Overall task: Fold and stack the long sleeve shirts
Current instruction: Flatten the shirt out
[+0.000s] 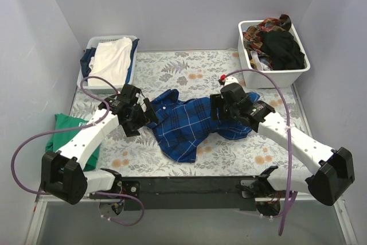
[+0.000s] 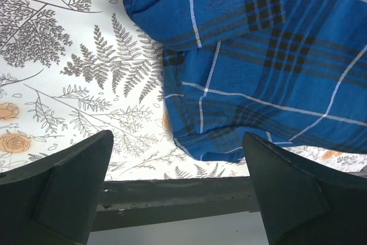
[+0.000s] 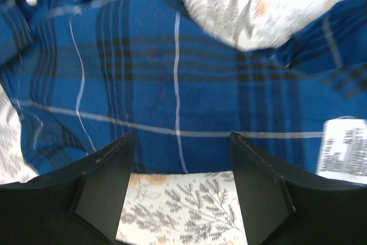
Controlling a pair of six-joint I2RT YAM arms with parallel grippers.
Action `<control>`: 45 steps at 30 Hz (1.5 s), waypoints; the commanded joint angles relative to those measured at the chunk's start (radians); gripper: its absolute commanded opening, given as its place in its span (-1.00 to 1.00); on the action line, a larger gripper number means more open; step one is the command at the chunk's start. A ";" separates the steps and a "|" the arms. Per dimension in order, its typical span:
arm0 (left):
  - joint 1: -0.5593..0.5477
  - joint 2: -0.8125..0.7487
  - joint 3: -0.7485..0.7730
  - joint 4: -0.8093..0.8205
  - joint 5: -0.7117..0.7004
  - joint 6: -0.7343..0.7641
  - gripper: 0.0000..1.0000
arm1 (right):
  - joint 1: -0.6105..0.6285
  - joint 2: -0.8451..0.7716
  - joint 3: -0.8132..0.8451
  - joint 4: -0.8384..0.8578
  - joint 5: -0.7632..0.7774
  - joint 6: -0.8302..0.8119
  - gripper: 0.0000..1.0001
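One floral table cloth fills the middle of the top view. At its centre the dark blue plaid shirt lies rumpled and partly spread. A white bin of dark clothes sits upper right, and a white basket holding white cloth sits upper left. A green garment lies at the left edge. The left gripper hangs released beside the shirt's left edge. The right gripper is spread over the shirt's right side, gripping nothing.

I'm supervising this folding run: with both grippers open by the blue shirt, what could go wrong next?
The shirt lies bunched with overlapping layers, so the right gripper may pinch several folds at once. The left gripper hangs at the shirt's edge over the table cloth and could catch that too.
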 commanded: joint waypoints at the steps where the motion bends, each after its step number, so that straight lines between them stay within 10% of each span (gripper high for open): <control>1: -0.010 0.040 -0.007 0.043 0.035 -0.023 0.95 | -0.039 0.045 -0.070 0.042 -0.192 -0.044 0.50; 29: -0.073 0.284 -0.125 0.515 0.106 -0.018 0.44 | -0.266 0.520 0.212 0.132 -0.442 -0.059 0.45; 37: -0.073 0.232 -0.077 0.456 0.037 -0.007 -1.00 | -0.269 0.452 0.225 0.106 -0.387 -0.062 0.48; 45: -0.073 0.138 0.271 0.185 -0.228 0.105 -1.00 | -0.289 0.224 0.211 0.031 -0.201 -0.090 0.61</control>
